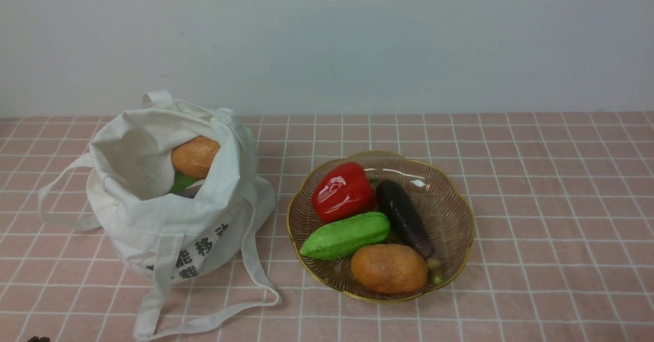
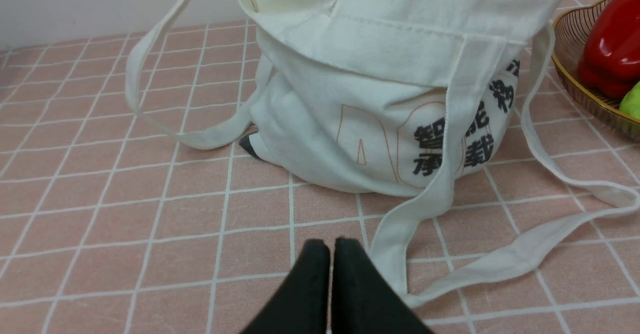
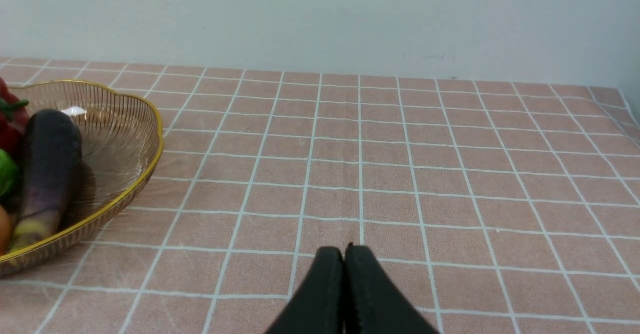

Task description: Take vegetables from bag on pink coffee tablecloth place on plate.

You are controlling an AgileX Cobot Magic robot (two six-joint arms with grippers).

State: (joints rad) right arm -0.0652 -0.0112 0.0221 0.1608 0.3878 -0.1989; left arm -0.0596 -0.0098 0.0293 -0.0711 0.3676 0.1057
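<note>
At the left of the front view, the white bag (image 1: pixel 153 219) is slumping on the pink tablecloth (image 1: pixel 536 286), its mouth gaping and its weight probably resting on the vegetables inside; an orange-brown potato (image 1: pixel 196 156) is showing there, lying above something green (image 1: pixel 183 182) and something purple (image 1: pixel 188 191). Near the centre, the plate (image 1: pixel 447 204) is holding a red pepper (image 1: pixel 341 194), green gourd (image 1: pixel 347 235), purple eggplant (image 1: pixel 402 219) and second potato (image 1: pixel 389 269), the shallow bowl seemingly keeping them gathered, so the unloading is looking partly done. Through the left wrist view, the left gripper (image 2: pixel 332 246) is pointing toward the bag's printed side, clenched and holding nothing, perhaps because it is waiting between picks; one long strap (image 2: pixel 500 261) is trailing over the cloth, where it could be snagging a finger. Through the right wrist view, the right gripper (image 3: pixel 344 251) is pressing its tips together, grasping nothing, seemingly idling beside the plate's side of the cloth
</note>
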